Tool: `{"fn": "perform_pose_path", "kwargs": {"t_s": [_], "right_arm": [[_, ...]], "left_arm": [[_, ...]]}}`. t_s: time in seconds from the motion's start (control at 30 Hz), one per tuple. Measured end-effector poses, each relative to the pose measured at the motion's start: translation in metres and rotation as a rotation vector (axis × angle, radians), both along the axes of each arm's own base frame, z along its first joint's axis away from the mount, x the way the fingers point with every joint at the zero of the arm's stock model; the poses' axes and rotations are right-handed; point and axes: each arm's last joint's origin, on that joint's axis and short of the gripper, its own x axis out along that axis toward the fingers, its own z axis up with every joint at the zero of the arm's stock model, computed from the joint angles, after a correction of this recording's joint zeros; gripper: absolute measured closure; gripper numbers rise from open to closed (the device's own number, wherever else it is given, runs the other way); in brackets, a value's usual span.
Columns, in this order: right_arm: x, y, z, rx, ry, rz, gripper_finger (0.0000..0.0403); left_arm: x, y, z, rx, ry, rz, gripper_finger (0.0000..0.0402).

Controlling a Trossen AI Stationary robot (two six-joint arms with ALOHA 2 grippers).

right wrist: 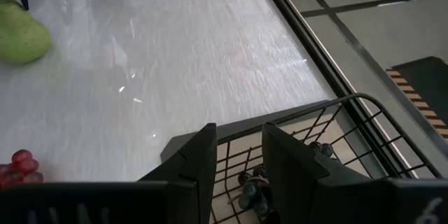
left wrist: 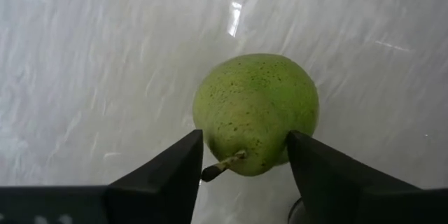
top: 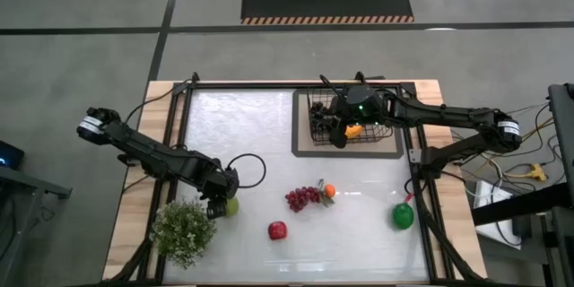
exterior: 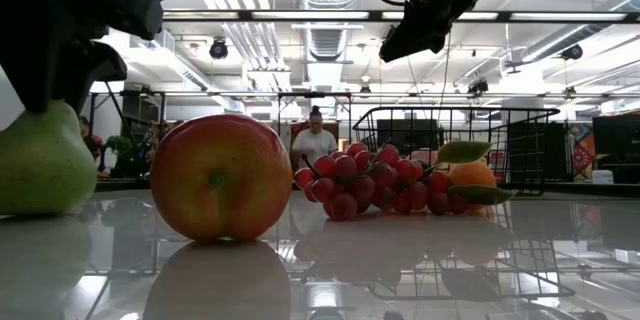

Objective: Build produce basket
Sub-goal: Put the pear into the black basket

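Note:
A green pear (left wrist: 255, 112) stands on the white table near its left edge, between the fingers of my left gripper (left wrist: 245, 157), which is closing around it; it also shows in the high view (top: 232, 205) and the low view (exterior: 40, 160). My right gripper (right wrist: 239, 155) hovers mostly shut over the black wire basket (top: 387, 117) at the far right and holds nothing. An orange mango (top: 354, 130) and dark grapes (right wrist: 252, 189) lie in the basket. Red grapes (top: 300, 199), a tangerine (top: 329, 191), a red apple (top: 277, 230) and a round green fruit (top: 403, 217) rest on the table. My left gripper has the pear's narrow stem end (left wrist: 210, 140) between its two fingers, one on each side of the neck. The fingers (left wrist: 178, 164) come from above, pointing down. The pear's wide base rests on the table, and it stands roughly upright.
A bushy green potted plant (top: 184, 231) stands at the near left corner, close to my left gripper. The basket sits on a brown mat (top: 305, 148). A dark frame (top: 184, 112) edges the table. A person (exterior: 315, 145) stands in the room beyond.

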Motion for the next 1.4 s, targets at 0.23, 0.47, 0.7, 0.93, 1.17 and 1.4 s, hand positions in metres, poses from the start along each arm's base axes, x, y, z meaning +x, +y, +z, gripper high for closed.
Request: {"fn": "perform_pose_path", "kwargs": {"t_s": [0.23, 0.47, 0.7, 0.93, 1.17, 1.4], "right_arm": [[0.000, 0.000, 0.000, 0.000, 0.000, 0.000, 0.0300], [0.000, 0.000, -0.001, 0.001, 0.001, -0.001, 0.0300], [0.000, 0.000, -0.001, 0.038, -0.009, -0.016, 0.0274], [0.003, 0.002, 0.002, 0.038, -0.052, 0.028, 0.0187], [0.023, 0.013, 0.001, 0.085, -0.163, 0.197, 0.0128], [0.049, 0.027, -0.011, 0.067, -0.146, 0.276, 0.0123]], "left_arm": [[0.000, 0.000, -0.001, 0.001, 0.001, -0.001, 0.0260], [-0.001, 0.000, -0.001, 0.000, 0.000, -0.001, 0.0292], [0.003, 0.000, 0.007, 0.034, -0.039, 0.009, 0.0295], [0.012, -0.001, 0.029, 0.053, -0.129, -0.005, 0.0296], [0.024, 0.001, 0.062, 0.124, -0.274, -0.012, 0.0296], [0.033, 0.012, 0.088, 0.253, -0.387, -0.012, 0.0297]]}}
